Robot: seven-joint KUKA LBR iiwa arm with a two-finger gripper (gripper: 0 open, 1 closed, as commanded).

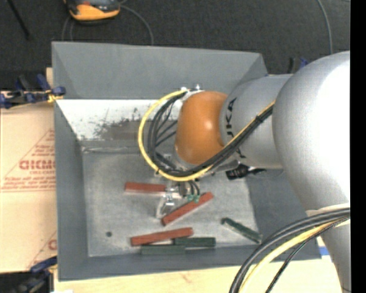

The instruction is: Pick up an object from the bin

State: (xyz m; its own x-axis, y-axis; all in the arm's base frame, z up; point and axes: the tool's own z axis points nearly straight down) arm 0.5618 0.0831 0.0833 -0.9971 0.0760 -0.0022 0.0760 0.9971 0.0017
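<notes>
- Across the right of my view the silver arm [293,121] reaches in and bends down toward the middle of the bin; it hides part of the bin's right wall from me.
- Beneath it sits the grey metal bin [70,182], with sloping walls and a flat floor; dark smudges mark the far wall.
- At the wrist I see the orange cover [198,124], rounded and glossy; yellow and black cables [145,133] loop round its left side and pass under it.
- Below the cover the gripper [169,205] hangs low over the middle of the floor; whether it is released or clenched I cannot tell, and I see nothing plainly held in it.
- Just beside the gripper lies the tilted red-brown stick [187,209]; its lower left end is at the gripper and its upper right end points at the arm; whether they touch I cannot tell.
- To the gripper's left lies a second red-brown stick [144,188], nearly level; its right end runs up to the gripper.
- Near the front wall a third red-brown stick [161,237] lies beside a dark green stick [195,243]; the two look to touch.
- Off to the right, apart from those, another dark green stick [241,229] lies slanted.
- Smallest of all, a dark speck [108,234] sits alone on the left of the floor.
</notes>
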